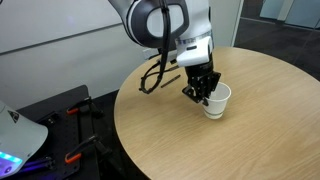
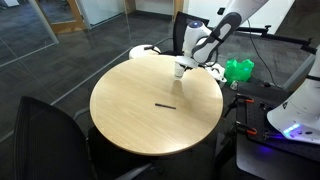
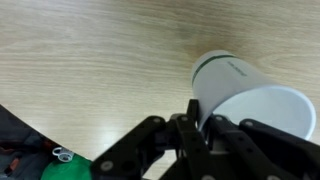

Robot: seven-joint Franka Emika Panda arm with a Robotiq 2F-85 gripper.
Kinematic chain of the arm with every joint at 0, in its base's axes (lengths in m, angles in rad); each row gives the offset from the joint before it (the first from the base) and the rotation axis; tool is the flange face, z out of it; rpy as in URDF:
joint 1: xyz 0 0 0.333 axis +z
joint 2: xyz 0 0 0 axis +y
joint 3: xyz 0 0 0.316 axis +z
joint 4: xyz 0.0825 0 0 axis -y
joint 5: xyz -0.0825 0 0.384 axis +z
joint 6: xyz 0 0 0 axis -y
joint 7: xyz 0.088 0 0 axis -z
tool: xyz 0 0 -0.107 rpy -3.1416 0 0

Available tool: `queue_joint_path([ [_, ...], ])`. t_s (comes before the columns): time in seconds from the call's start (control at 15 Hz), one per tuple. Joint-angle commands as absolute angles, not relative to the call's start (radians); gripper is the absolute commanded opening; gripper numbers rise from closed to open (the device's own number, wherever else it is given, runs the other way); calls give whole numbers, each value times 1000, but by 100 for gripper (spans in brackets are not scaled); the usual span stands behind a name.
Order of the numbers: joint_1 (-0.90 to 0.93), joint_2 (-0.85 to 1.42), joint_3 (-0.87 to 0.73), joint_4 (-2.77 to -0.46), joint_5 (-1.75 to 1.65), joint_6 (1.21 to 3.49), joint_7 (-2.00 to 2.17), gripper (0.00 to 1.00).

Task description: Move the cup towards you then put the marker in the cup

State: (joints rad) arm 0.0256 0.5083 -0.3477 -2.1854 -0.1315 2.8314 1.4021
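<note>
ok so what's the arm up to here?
The arm's pincer is shut on the rim of the white cup, which is held near one edge of the round wooden table. The dark marker lies flat by itself near the middle of the table, apart from the cup and not yet in it.

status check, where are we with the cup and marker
Gripper shut on cup rim. Cup by table edge. Marker flat mid-table, untouched. Nothing between them.
</note>
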Motion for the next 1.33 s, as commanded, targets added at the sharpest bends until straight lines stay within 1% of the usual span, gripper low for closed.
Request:
queue_joint_path([
  [0.0,55,463,-374,-2267,-99,2874,1404,1],
  [0.33,61,453,-379,-2312,-59,2877,1403,1],
  [0.4,58,448,-375,-2316,-54,2871,1397,10],
  [0.47,57,448,-373,-2319,-49,2871,1397,32],
  [0.53,60,445,-376,-2321,-48,2868,1399,37],
  [0.93,82,392,-396,-2363,-62,2891,1402,83],
  [1.0,87,381,-401,-2371,-65,2900,1405,89],
  [1.07,100,363,-415,-2384,-76,2907,1410,93],
  [1.2,128,333,-447,-2408,-98,2926,1419,100],
  [1.27,145,316,-467,-2421,-113,2932,1421,100],
])
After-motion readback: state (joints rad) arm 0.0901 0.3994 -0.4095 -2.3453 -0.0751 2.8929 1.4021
